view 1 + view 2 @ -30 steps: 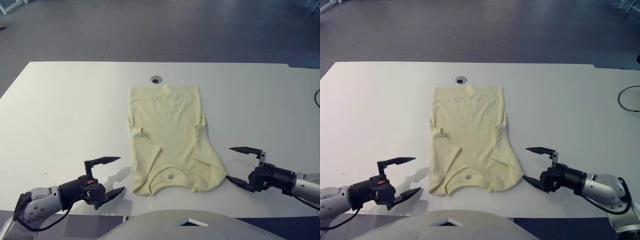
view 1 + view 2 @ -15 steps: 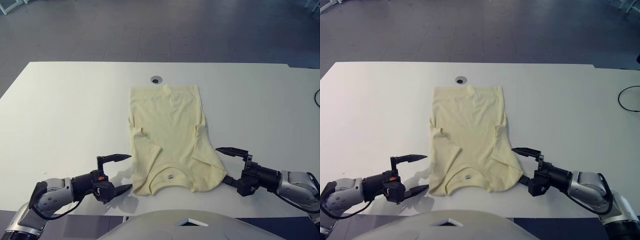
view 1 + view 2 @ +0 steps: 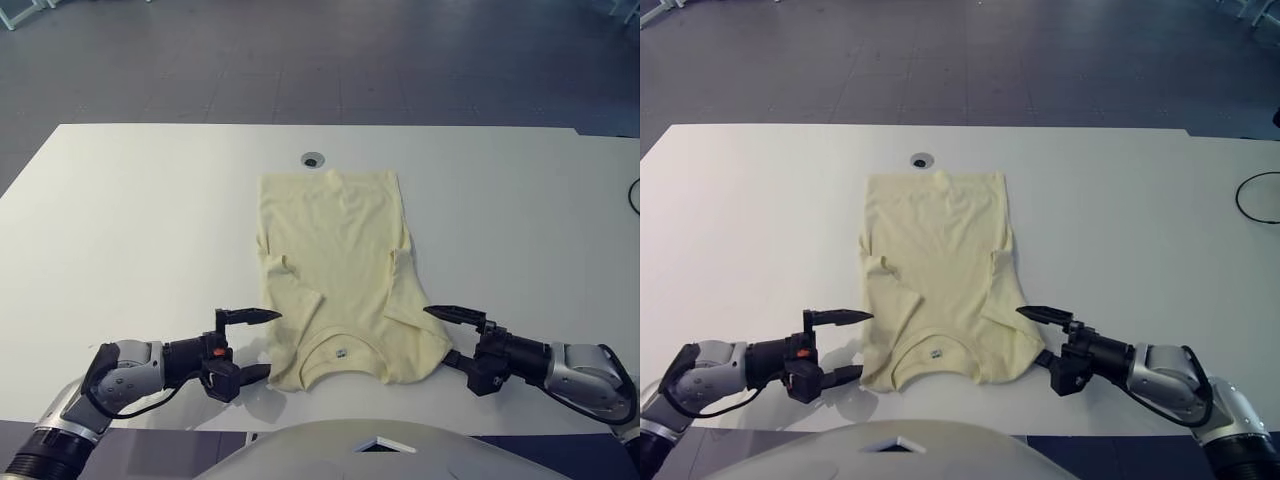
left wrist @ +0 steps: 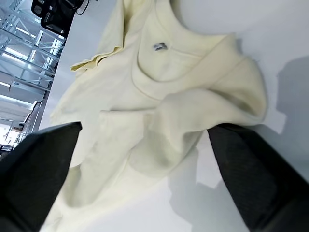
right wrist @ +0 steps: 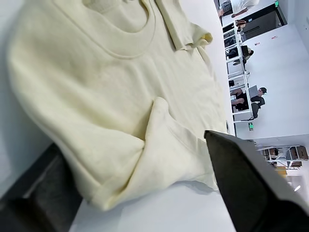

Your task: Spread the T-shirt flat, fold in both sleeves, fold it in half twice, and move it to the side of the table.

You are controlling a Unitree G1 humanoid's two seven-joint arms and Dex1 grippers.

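Broadly, the white table [image 3: 120, 220] carries the pale yellow T-shirt [image 3: 335, 265] at its middle, collar end nearest the robot, both sleeves already turned in; the left gripper [image 3: 272, 342] and the right gripper [image 3: 438, 334] sit low at the 2 near corners, each with its 2 fingers spread apart and holding nothing, a shirt corner just ahead of each gap; the likeliest fault is a pinch that takes only the top sleeve layer, so the fold falls open on lifting; a lower finger may also plough the edge and bunch it; uneven grips would skew the half-fold; the far hem lies just beside the small round port [image 3: 313, 159].
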